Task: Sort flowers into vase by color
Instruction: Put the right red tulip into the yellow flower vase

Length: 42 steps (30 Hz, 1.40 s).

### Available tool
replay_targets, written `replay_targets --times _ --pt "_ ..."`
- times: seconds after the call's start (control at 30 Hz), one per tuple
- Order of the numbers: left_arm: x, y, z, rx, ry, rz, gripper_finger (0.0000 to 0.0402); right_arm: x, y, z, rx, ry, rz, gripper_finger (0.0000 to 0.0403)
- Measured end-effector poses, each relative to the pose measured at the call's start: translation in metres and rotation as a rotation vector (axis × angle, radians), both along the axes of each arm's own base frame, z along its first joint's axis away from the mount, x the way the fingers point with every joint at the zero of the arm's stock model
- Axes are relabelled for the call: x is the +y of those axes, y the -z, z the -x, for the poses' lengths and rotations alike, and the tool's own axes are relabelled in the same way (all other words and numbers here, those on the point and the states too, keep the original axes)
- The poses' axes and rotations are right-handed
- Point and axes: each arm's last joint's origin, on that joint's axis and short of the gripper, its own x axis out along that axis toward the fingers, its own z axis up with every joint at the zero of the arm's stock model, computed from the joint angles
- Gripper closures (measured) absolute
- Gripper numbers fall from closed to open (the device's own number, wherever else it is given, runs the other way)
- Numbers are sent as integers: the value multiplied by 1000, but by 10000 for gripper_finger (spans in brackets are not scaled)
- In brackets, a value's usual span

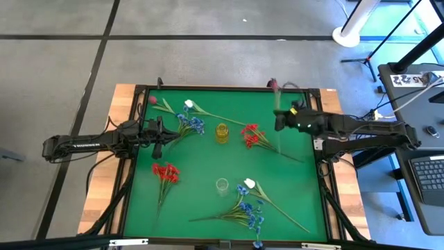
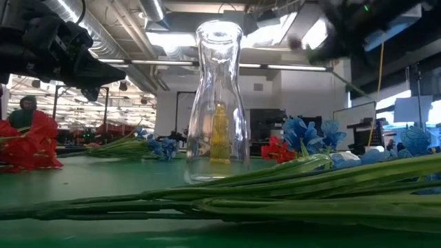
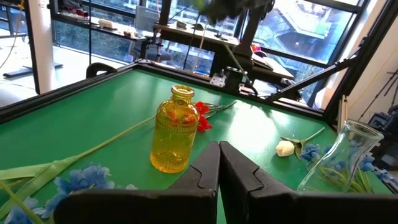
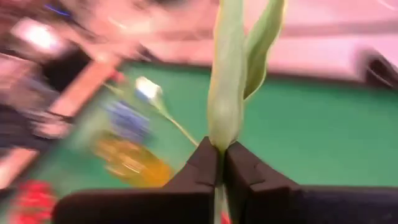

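Note:
My right gripper point(image 1: 281, 119) is over the table's far right part, shut on a green-stemmed flower whose dark pink bud point(image 1: 275, 85) reaches out to the far edge. My left gripper point(image 3: 219, 163) is shut on nothing, hanging above the table's left side beside a blue cluster point(image 1: 189, 125). A yellow vase point(image 1: 221, 132) and a clear vase point(image 1: 222, 185) stand upright mid-table. Lying flat on the mat are red clusters point(image 1: 165, 172) point(image 1: 252, 135), another blue cluster point(image 1: 250, 212), white buds point(image 1: 188, 104) point(image 1: 250, 183) and a pink bud point(image 1: 152, 100). My right gripper pinches the flower's stem point(image 4: 221, 149) between its two fingers, just below the long green leaves point(image 4: 227, 93), with the fingers lying across the stem. The flower is lifted. Its bud end points to the far edge and its thin tail point(image 1: 279, 142) runs toward the near side.
A black frame rims the green mat point(image 1: 208, 156). The held stem's tail passes close by the right red cluster. Long green stems point(image 2: 289, 186) lie across the near part of the mat in front of the clear vase point(image 2: 219, 103). Bare mat lies far right and near left.

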Motion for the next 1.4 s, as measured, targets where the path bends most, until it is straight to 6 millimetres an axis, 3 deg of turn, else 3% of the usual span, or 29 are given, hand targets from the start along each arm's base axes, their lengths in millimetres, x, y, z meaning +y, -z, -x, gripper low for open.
replay_targets --times 0.13,0.23,0.57,0.93,1.4 --pt "0 0 0 0 0 0 401 0 -22 -19 -185 -140 238 390" --pt "0 0 0 0 0 0 401 0 -29 -37 -267 -223 377 396" --pt "0 0 0 1 0 0 401 -4 -15 -96 -408 -359 763 398" --pt "0 0 0 0 0 0 401 -41 9 -142 -511 -516 752 397" --pt "0 0 0 1 0 0 401 -46 35 -162 -442 -548 734 393"
